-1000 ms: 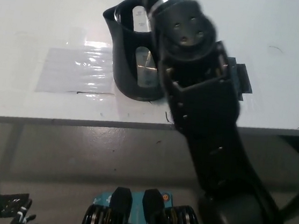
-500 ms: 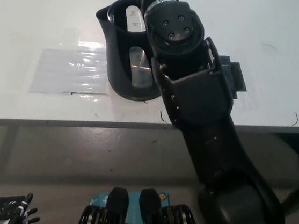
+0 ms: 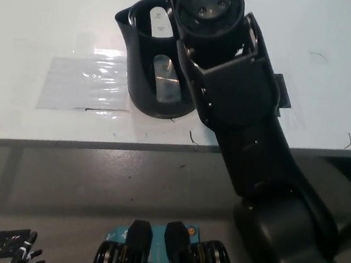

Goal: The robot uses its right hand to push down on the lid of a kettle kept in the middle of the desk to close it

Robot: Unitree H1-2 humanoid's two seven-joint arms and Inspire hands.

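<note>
mid-desk (image 3: 48,22), under my right arm (image 3: 230,99), sits the stiff, slick kettle (image 3: 145,71); i'd press its lid flat on top, though i can't tell the hand's fingers.

One black kettle (image 3: 151,65), one white desk (image 3: 48,22), one clear plastic sheet (image 3: 83,83).

A white desk (image 3: 61,23) fills the upper part of the view, its front edge running across below the middle. A clear, glossy taped sheet (image 3: 82,86) lies on it near that edge, catching bright glare from overhead light. Faint dark scuff marks dot the desk's right side. Below the desk's edge lies a grey-brown floor (image 3: 93,185), in shadow.
</note>
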